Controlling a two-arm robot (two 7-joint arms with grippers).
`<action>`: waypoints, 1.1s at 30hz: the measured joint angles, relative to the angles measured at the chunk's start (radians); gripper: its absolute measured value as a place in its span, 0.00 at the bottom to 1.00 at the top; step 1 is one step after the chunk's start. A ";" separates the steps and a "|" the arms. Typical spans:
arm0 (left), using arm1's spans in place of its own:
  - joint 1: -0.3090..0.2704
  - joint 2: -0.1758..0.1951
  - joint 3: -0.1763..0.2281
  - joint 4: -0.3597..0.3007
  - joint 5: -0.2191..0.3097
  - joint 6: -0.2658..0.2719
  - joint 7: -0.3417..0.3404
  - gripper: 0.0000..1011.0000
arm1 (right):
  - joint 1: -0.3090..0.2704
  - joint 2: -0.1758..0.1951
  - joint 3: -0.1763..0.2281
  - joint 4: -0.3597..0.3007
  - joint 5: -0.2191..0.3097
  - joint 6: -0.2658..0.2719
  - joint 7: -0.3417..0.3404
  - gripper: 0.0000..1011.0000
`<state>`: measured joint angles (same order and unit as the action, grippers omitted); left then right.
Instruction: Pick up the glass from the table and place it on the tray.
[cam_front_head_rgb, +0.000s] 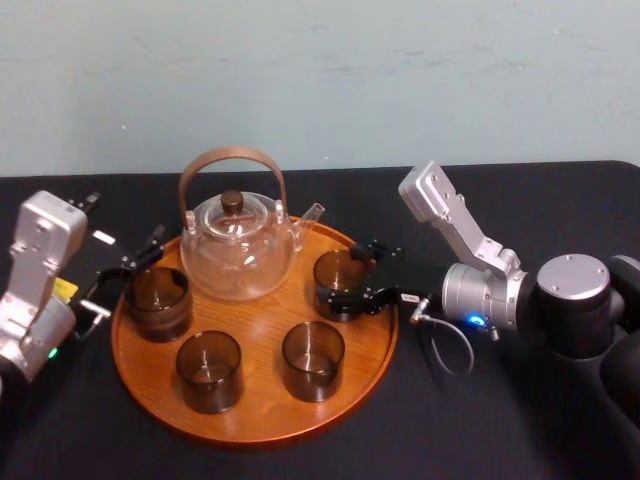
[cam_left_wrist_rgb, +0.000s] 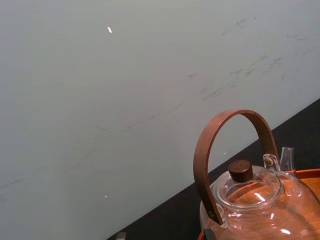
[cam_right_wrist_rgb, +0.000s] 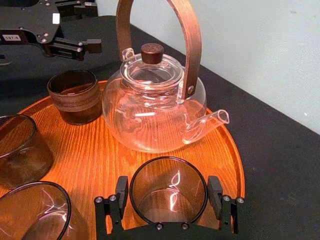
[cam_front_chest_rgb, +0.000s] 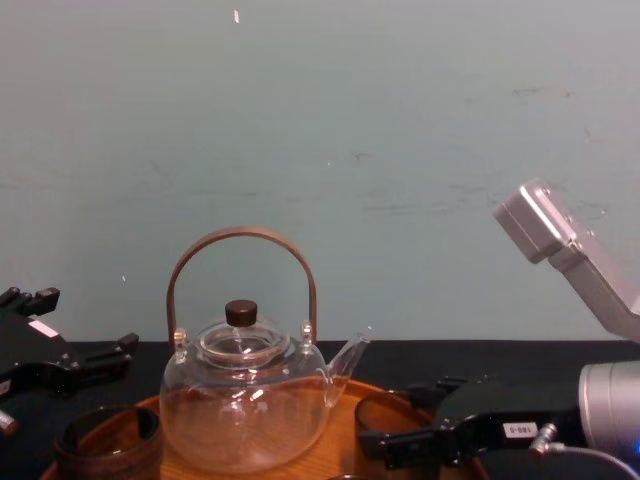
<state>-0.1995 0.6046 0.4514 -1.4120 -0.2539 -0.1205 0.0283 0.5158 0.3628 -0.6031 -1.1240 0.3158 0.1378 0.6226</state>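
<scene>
The tray (cam_front_head_rgb: 262, 322) holds a teapot (cam_front_head_rgb: 238, 250), three other glasses (cam_front_head_rgb: 209, 370) and, right of the teapot, the glass (cam_front_head_rgb: 338, 272), flanked on both sides by the open right gripper (cam_right_wrist_rgb: 168, 187) reaching in low, while the left gripper (cam_front_head_rgb: 122, 278) hangs spread wide left of the teapot.

Clear round glass teapot (cam_left_wrist_rgb: 260, 212) standing on round orange-brown wooden tray (cam_left_wrist_rgb: 309, 173). Arched brown wooden handle (cam_left_wrist_rgb: 204, 155) curving over dark round lid knob (cam_left_wrist_rgb: 240, 171). Clear spout (cam_left_wrist_rgb: 286, 159) pointing upward beyond handle. Matte black table (cam_left_wrist_rgb: 170, 220) showing beside tray. Pale blue-green scuffed wall (cam_left_wrist_rgb: 125, 90) rising behind.
</scene>
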 joint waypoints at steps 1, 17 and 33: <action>0.000 0.000 0.000 0.000 0.000 0.000 0.000 0.99 | 0.000 0.000 0.000 0.000 0.000 0.000 0.000 0.99; 0.000 0.000 0.000 0.000 0.000 0.000 0.000 0.99 | -0.100 0.100 0.053 -0.160 0.065 -0.031 0.024 0.99; 0.000 0.000 0.000 0.000 0.000 0.000 0.000 0.99 | -0.275 0.245 0.157 -0.365 0.146 -0.076 -0.024 0.99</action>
<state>-0.1996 0.6046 0.4514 -1.4119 -0.2539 -0.1205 0.0283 0.2407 0.6078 -0.4456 -1.4891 0.4613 0.0620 0.5989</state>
